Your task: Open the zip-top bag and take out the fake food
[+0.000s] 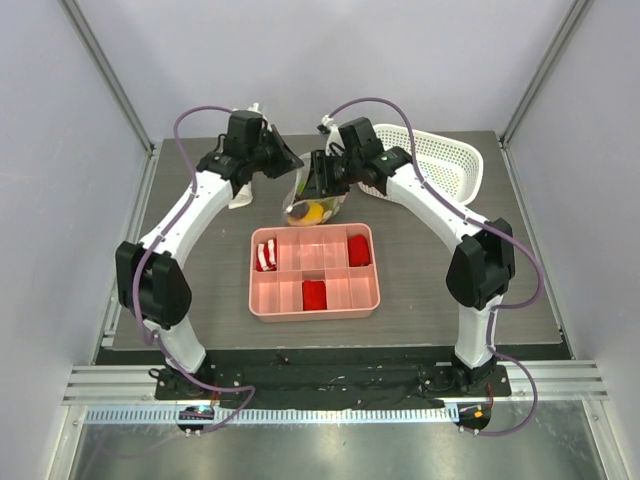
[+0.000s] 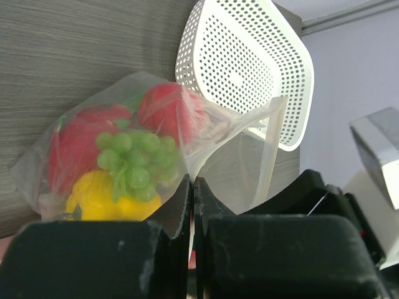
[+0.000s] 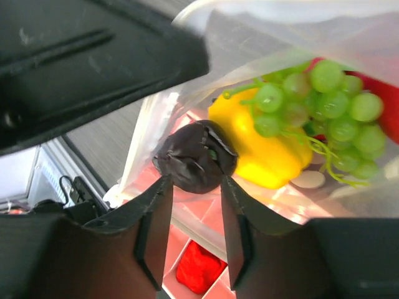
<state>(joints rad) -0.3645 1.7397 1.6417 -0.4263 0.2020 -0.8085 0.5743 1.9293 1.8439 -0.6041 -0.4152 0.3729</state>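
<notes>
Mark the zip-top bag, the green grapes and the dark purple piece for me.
zip-top bag (image 2: 215, 128), left wrist view, clear film right of the fruit.
green grapes (image 2: 134, 159), left wrist view, middle of the bunch.
dark purple piece (image 3: 194, 156), right wrist view, centre of its body.

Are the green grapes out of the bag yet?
No, the left wrist view shows the green grapes inside the clear zip-top bag, beside the yellow pepper.

Zip-top bag (image 1: 318, 206) (filled) beyond pink tray (image 1: 262, 304).

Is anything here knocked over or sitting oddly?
No: the white basket at the back right stands upright, with its holed bottom lying flat.
</notes>
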